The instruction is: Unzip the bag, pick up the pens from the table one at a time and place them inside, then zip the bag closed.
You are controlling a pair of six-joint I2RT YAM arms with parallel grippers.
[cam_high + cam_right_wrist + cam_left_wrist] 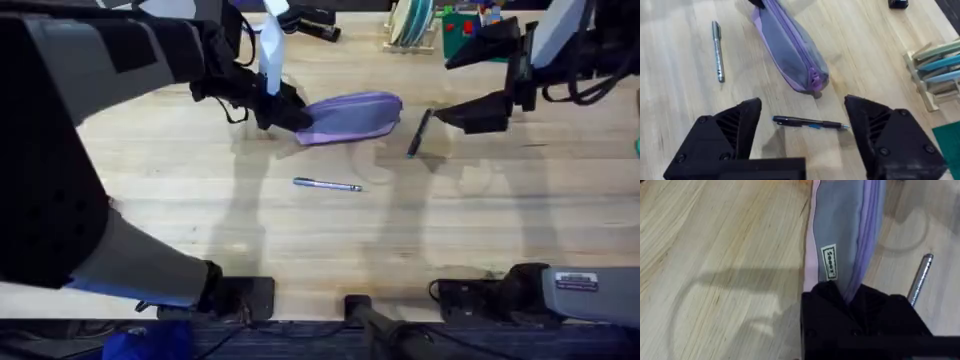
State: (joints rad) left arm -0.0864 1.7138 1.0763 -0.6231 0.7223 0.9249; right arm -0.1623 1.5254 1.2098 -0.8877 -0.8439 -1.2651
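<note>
Right jaws point(802, 132) hang spread over the black pen point(810, 123); left jaws point(852, 302) pinch the bag point(352, 116) end. Zipper looks closed, so unzipping is in hand; next, grasp the pull.

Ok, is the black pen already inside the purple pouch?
No, the black pen lies on the table beside the zipper-pull end of the pouch, between the open right gripper's fingers in the right wrist view.

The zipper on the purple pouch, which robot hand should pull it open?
Probably the right hand: it hovers open near the zipper pull, while the left hand pinches the pouch's other end, steadying it.
</note>
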